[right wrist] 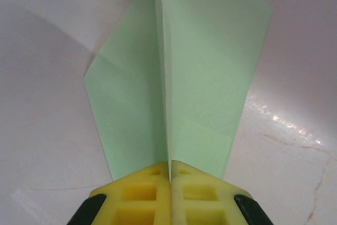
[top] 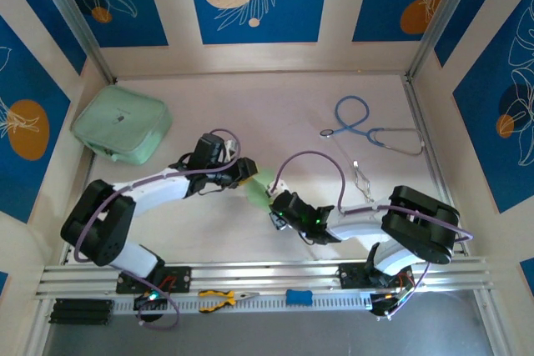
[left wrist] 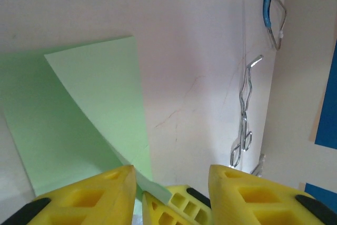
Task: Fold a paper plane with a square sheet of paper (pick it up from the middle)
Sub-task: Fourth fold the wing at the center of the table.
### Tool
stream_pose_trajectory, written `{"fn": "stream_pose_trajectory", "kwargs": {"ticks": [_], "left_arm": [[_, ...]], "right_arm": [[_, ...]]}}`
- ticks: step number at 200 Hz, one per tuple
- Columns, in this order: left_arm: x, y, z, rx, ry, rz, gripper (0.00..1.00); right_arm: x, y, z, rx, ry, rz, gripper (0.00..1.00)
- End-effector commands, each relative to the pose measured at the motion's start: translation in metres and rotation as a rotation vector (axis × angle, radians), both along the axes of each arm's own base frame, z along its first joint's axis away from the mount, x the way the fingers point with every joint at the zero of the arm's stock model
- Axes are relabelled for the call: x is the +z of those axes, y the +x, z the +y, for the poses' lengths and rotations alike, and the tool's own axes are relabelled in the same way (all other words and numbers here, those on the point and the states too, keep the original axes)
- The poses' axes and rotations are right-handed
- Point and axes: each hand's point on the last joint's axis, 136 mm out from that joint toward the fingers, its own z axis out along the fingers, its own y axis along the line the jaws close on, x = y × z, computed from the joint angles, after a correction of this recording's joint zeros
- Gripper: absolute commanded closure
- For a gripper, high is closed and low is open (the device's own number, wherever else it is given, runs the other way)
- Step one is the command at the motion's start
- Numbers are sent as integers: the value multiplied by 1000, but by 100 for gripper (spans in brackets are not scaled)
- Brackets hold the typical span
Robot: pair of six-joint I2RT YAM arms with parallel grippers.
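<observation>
right wrist: right end effector (right wrist: pixel 170 171) pinched shut on the square sheet of paper (right wrist: pixel 205 67), crease running straight ahead; left end effector (left wrist: pixel 171 176) parted above the paper, gripping nothing.

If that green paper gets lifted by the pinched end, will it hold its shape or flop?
Probably light and floppy at the flaps: the square sheet of paper looks thin. The centre crease, pinched by the shut jaws of the right gripper, should stiffen it lengthwise. It would likely slide easily on the smooth, glossy table.
</observation>
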Motion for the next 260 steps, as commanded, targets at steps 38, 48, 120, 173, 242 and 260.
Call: {"fn": "stream_pose_trajectory", "kwargs": {"ticks": [38,48,120,173,242,260], "left_arm": [[4,4,13,31,53,-19,58],[2,4,13,33,52,-12,58],[-4,2,11,38,44,18,58],[-7,2,12,42,45,28,58],[-11,2,9,34,33,37,70],[-15,2,6,23,25,47,78]], "right_arm": [[4,-2,9,-32,159,111,94],[2,-1,7,-52,176,128,94],[-7,1,1,-144,265,225,94],[-13,0,3,-176,331,279,93],[-19,-1,6,-208,428,373,93],[-18,-1,8,-193,466,416,93]]}}
